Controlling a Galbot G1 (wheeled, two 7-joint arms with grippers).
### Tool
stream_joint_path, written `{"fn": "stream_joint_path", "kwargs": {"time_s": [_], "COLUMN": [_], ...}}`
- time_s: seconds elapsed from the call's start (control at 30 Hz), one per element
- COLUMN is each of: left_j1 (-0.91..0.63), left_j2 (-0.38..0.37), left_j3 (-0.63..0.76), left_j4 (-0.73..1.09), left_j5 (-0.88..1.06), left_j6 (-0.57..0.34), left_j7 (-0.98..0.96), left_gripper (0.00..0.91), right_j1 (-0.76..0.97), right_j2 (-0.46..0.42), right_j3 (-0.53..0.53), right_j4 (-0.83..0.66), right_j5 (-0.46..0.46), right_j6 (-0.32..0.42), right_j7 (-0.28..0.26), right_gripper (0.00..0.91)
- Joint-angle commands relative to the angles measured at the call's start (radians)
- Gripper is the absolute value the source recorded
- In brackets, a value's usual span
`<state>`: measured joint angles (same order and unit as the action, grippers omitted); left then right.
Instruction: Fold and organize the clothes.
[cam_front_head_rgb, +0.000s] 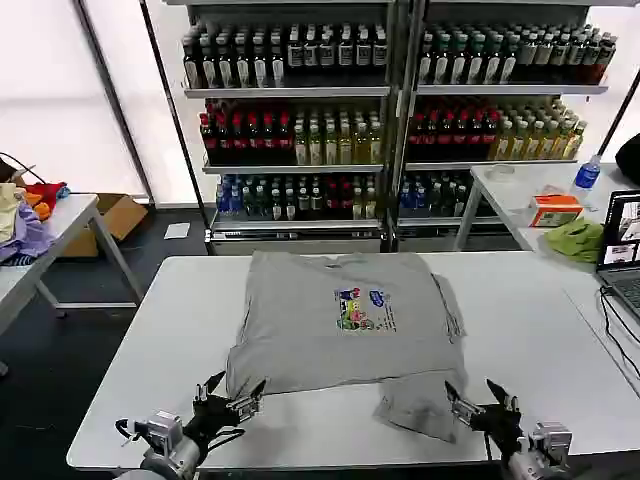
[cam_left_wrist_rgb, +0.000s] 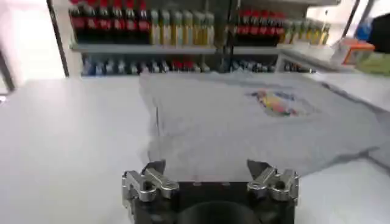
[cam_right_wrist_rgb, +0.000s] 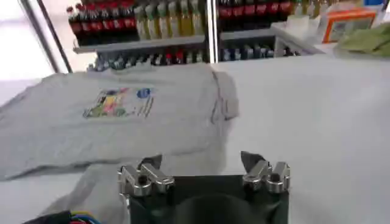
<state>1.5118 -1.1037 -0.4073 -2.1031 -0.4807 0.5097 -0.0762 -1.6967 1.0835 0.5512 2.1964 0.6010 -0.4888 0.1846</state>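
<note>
A light grey tee (cam_front_head_rgb: 335, 325) with a small multicoloured chest print (cam_front_head_rgb: 362, 308) lies spread on the white table (cam_front_head_rgb: 520, 330), partly folded, with one flap hanging toward the front edge at the right (cam_front_head_rgb: 415, 405). My left gripper (cam_front_head_rgb: 230, 394) hovers open at the shirt's near left corner. My right gripper (cam_front_head_rgb: 481, 401) stands open just right of the hanging flap. In the left wrist view the tee (cam_left_wrist_rgb: 244, 122) lies just beyond the open left gripper (cam_left_wrist_rgb: 207, 165). In the right wrist view the tee (cam_right_wrist_rgb: 109, 122) spreads ahead of the open right gripper (cam_right_wrist_rgb: 202, 159).
Shelves of bottles (cam_front_head_rgb: 390, 110) stand behind the table. A laptop (cam_front_head_rgb: 622, 250) sits at the table's right edge. A side table at the right holds an orange box (cam_front_head_rgb: 555, 210) and a green cloth (cam_front_head_rgb: 575, 240). Another table with clothes (cam_front_head_rgb: 25, 225) stands at the left.
</note>
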Motion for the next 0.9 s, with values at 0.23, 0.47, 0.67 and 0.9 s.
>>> {"fn": "stream_joint_path", "kwargs": {"time_s": [0.23,0.47,0.67,0.9], "left_j1": [-0.060,-0.068,-0.070,-0.071], "left_j2": [0.008,-0.012,-0.022,-0.036], "left_j3": [0.035,0.037,0.041,0.045], "left_j4": [0.100,0.122,0.143,0.157], "left_j5": [-0.076,-0.074,-0.073,-0.073], "left_j6": [0.066,0.065,0.060,0.054], "left_j7": [-0.077,-0.073,-0.079,-0.091], "left_gripper": [0.796,0.050,0.010,0.010], "right_j1": [-0.043,-0.053,-0.060,-0.047], "right_j2": [0.006,0.010,0.006,0.005], "right_j3": [-0.069,-0.069,-0.062,-0.062], "right_j4": [0.015,-0.006,0.006,0.003], "right_j5": [-0.017,0.008,0.043,0.041], "right_j6": [-0.060,-0.018,0.020,0.039], "right_j7": [0.088,0.089,0.071,0.060], "right_gripper": [0.000,0.000,0.000,0.000]}}
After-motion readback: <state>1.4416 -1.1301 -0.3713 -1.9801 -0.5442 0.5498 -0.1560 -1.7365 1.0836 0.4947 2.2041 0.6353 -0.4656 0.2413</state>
